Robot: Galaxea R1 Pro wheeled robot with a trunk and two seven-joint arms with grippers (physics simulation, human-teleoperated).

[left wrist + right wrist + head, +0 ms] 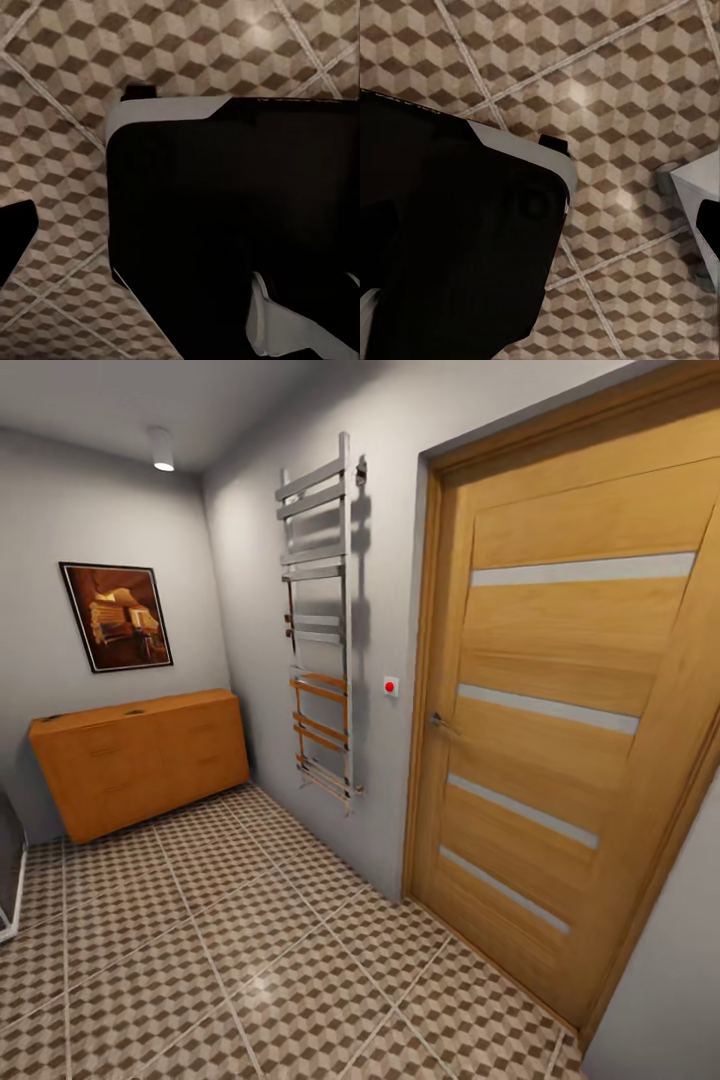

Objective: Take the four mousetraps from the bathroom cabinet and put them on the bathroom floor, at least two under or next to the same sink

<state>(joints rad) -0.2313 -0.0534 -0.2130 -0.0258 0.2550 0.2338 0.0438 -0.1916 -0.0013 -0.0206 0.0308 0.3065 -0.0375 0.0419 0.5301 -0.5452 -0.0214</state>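
Observation:
The low orange-brown cabinet (140, 760) stands against the far wall at the left of the head view, its drawer fronts closed. Two small dark marks lie on its top: mousetraps. The cube-patterned bathroom floor (250, 960) stretches from the cabinet toward me. Both wrist views look down on the same floor tiles (67, 97) (622, 112) past my own black and white body (225, 225) (450, 240). The sink is out of view.
A tall wooden door (570, 740) with frosted strips is closed at the right, its handle (440, 722) toward me. A chrome towel rail (320, 630) hangs on the wall between door and cabinet. A framed picture (116, 616) hangs above the cabinet.

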